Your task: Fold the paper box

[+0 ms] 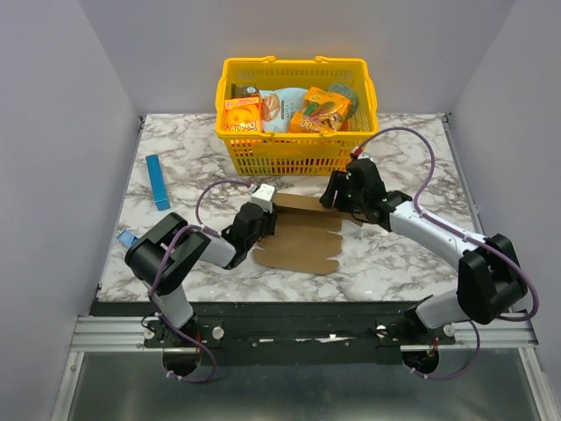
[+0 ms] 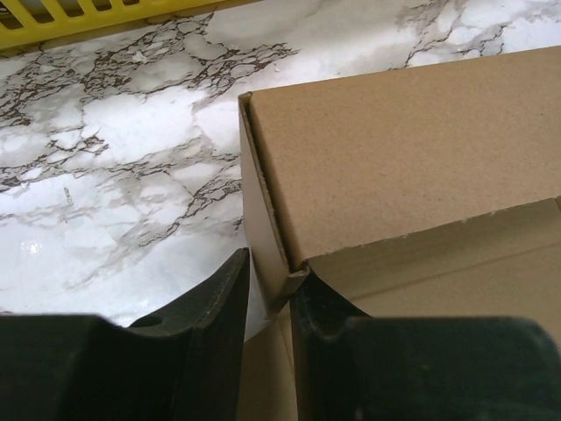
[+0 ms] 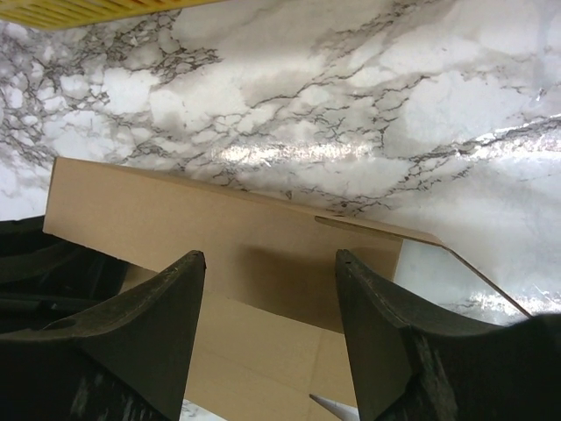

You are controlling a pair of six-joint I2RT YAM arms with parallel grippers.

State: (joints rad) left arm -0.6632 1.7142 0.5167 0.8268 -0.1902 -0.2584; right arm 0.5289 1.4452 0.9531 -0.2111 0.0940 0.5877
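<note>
- white-and-grey marble-pattern table top point(image 1: 412, 167), two arms bolted at its near edge.
- plain brown cardboard paper box point(image 1: 302, 246) lies mid-table, between the two grippers and just in front of the basket. it is partly formed: the near part is flat on the marble with a notched edge, and the far strip is raised.
- left gripper point(image 1: 263, 219) sits low at the box's left edge.
- left wrist view: the left gripper point(image 2: 272, 267) has its two black fingers point(image 2: 223, 307) on either side of an upright side wall at the corner of the box point(image 2: 403, 158). the jaws are narrow. one finger touches the card, and a sliver of marble shows beside the other. cannot tell whether the wall is actually clamped.
- right gripper point(image 1: 337, 200) is at the far right part of the box, close to the basket front.
- right wrist view: the right gripper point(image 3: 267, 254) has its jaws standing wide apart with nothing pinched. the raised brown panel of the box point(image 3: 219, 228) stands just beyond the fingertips, with one small flap angled out at its right end.
- yellow plastic mesh basket point(image 1: 289, 149) is at the far centre of the table, holding orange printed snack boxes point(image 1: 243, 114) and other packets.
- slim blue box point(image 1: 158, 181) lies flat on the left of the table, well apart from the cardboard.
</note>
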